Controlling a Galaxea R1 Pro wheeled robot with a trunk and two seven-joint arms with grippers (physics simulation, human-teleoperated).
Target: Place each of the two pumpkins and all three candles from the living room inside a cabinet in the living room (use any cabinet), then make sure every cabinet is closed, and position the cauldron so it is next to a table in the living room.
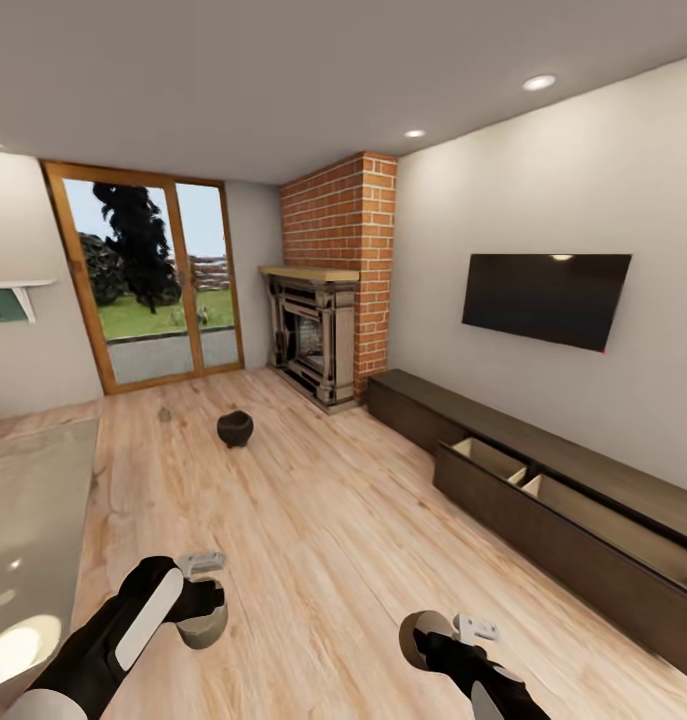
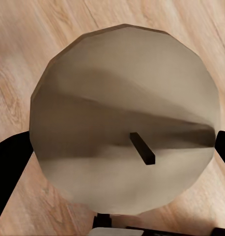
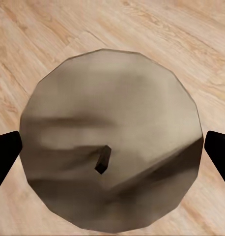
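Pale wood floor [image 1: 313,520] runs from the robot to a brick fireplace [image 1: 328,300] and a glass door [image 1: 148,275] at the far end, with a television [image 1: 545,297] on the right wall. Under it stands the long dark cabinet [image 1: 583,470], one wide drawer [image 1: 528,500] pulled out and showing its light interior. A small black cauldron [image 1: 235,428] sits on the floor well apart from the cabinet, toward the far left. A pale glossy surface [image 1: 28,530] fills the near left edge.

Each arm carries a candle. The left tool [image 1: 201,600] is clenched on one candle [image 2: 125,123], whose flat round top with a dark wick faces the left wrist camera, black fingers [image 2: 9,172] at its sides. The right tool [image 1: 438,635] grips the other candle [image 3: 110,140] the same way, fingers [image 3: 218,152] pressing on either flank.

Both arms are held low and close to the body, forearms reaching forward, tools pointing down over bare floor.

The main risk, as I judge it, is a smooth stubby cylinder slipping out while the base rolls to the drawer; it would then roll away on the floor. A tight turn to the right could also knock the right arm against the open drawer front. Releasing from too high could make a candle bounce out or tip.
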